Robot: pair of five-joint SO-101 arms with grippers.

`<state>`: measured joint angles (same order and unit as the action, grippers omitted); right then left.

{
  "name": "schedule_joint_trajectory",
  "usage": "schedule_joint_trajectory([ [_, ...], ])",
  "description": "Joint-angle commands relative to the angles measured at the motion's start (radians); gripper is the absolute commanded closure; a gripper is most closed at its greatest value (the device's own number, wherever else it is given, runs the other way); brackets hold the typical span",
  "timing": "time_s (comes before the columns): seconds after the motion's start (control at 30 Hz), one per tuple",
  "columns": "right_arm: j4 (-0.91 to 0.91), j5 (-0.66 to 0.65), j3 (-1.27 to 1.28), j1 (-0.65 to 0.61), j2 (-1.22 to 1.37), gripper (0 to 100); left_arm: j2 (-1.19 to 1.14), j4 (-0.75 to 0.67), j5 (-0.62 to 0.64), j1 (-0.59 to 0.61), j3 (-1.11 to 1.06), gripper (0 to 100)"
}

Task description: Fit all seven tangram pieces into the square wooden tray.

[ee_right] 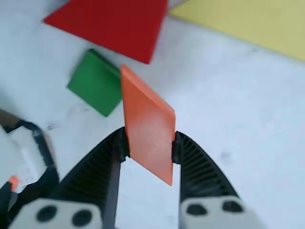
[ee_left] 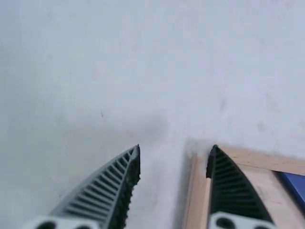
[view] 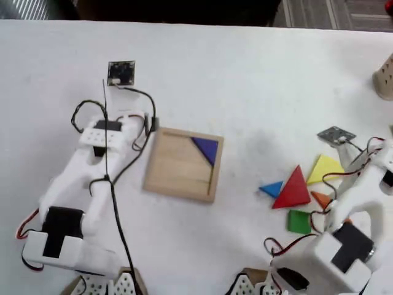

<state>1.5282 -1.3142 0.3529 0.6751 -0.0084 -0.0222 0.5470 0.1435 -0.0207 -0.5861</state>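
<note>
The square wooden tray lies mid-table with a dark blue triangle in its far right corner. My left gripper is open at the tray's corner, one finger over the rim and nothing between the fingers. Right of the tray lie a blue triangle, a red triangle, a yellow piece and a green square. My right gripper is shut on an orange piece, held flat just above the table near the green square and the red triangle.
Small circuit boards are mounted on the arms at the back left and by the yellow piece, with black cables trailing over the left arm. A tan object stands at the far right edge.
</note>
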Motion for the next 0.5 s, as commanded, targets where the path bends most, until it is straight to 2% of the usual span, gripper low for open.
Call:
schedule_joint_trajectory([
  [0.0, 0.062, 0.015, 0.074, -0.065, -0.179, 98.1, 0.008, 0.005, 0.002, 0.015, 0.054, 77],
  [0.07, 0.067, 0.020, 0.153, -0.105, -0.280, 98.1, 0.008, 0.005, 0.002, 0.015, 0.054, 77],
  [0.17, 0.053, 0.124, 0.252, -0.196, -0.438, 98.1, 0.008, 0.005, 0.002, 0.015, 0.054, 77],
  [0.37, -0.016, 0.436, 0.319, -0.489, -0.605, 98.1, 0.008, 0.005, 0.003, 0.028, 0.054, 77],
  [0.47, -0.065, 0.516, 0.319, -0.636, -0.587, 98.1, 0.008, 0.005, 0.005, 0.044, 0.055, 77],
])
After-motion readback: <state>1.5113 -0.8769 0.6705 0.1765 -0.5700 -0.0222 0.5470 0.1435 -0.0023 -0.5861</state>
